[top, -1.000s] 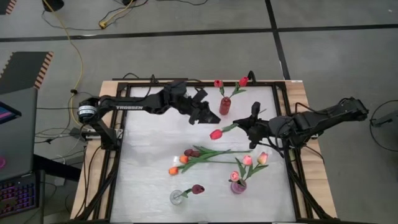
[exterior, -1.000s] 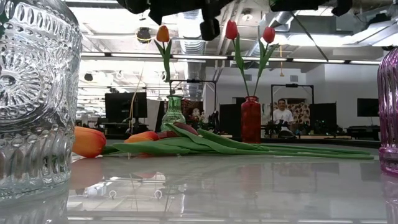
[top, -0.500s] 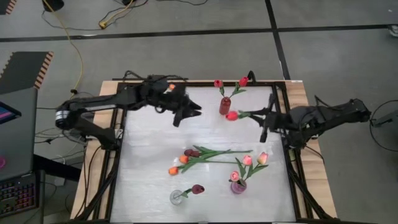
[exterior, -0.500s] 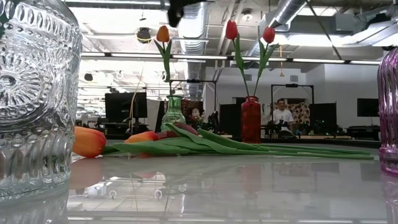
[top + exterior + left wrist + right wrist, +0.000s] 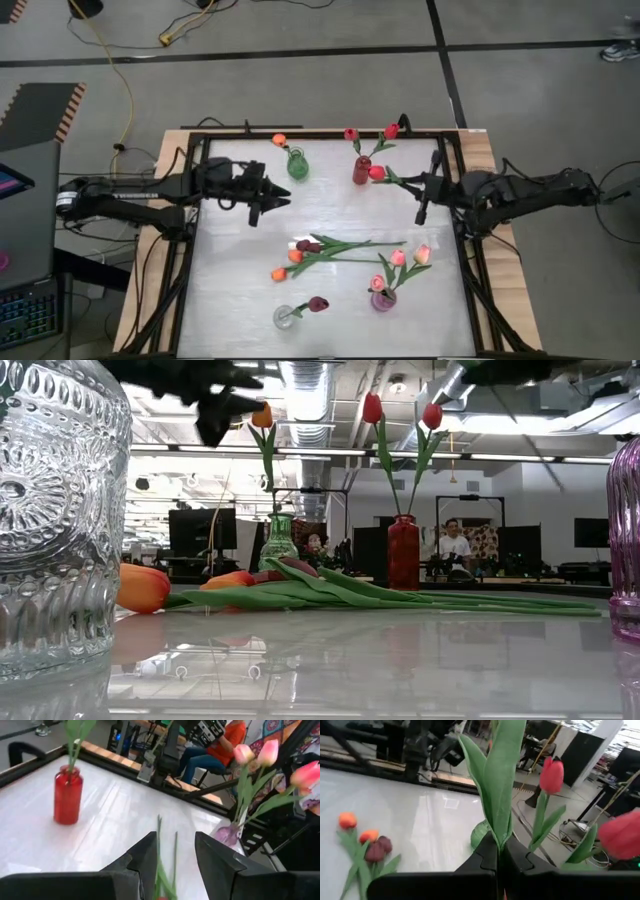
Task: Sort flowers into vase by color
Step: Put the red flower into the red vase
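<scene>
Right end effector (image 5: 430, 187) is clamped tight on a red tulip (image 5: 376, 173) by the stem, head hanging just beside the red vase (image 5: 361, 170) at the worktop's (image 5: 240, 290) far edge. Left end effector (image 5: 268, 199) hovers empty w/ fingers apart, near the green vase (image 5: 297, 165) holding an orange tulip (image 5: 279, 140). More loose flowers (image 5: 310, 252) lie mid-worktop; pink ones sit in the purple vase (image 5: 383, 299).
</scene>
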Controlling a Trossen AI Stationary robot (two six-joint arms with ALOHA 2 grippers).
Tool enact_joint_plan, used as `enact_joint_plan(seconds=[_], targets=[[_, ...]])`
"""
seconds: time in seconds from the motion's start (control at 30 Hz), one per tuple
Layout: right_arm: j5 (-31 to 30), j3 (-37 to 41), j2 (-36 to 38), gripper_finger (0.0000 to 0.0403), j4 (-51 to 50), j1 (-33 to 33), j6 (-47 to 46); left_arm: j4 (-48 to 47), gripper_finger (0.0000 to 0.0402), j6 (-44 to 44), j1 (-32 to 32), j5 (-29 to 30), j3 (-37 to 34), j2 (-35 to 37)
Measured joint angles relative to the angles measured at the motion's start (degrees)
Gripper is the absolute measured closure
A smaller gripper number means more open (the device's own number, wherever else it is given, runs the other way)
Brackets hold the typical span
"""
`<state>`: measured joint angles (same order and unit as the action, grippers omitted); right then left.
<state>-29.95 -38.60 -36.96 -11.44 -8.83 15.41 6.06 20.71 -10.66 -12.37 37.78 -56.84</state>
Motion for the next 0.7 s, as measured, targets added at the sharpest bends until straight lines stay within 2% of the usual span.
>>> enact_joint_plan(seconds=[0.13,0.27,0.47,0.7], targets=[[0.64,5.82,1.80,0.0373,11.89,2.23,1.55,5.01,0.0283,0.04,0.15,3.62,-6.74,3.08],[5.70,10.90,2.46,0.0373,28.22,5.16,4.35,9.16,0.0283,0.53,0.11,7.39,-10.53,3.71],[8.65,16.31,0.25,0.0373,45.61,10.54,4.47,11.49,0.0284,-0.73,0.32,8.46,-11.97,3.14],[17.90,17.69,-6.53,0.0373,59.69,16.66,4.07,12.25,0.0284,-4.90,1.73,11.99,-11.97,3.17]])
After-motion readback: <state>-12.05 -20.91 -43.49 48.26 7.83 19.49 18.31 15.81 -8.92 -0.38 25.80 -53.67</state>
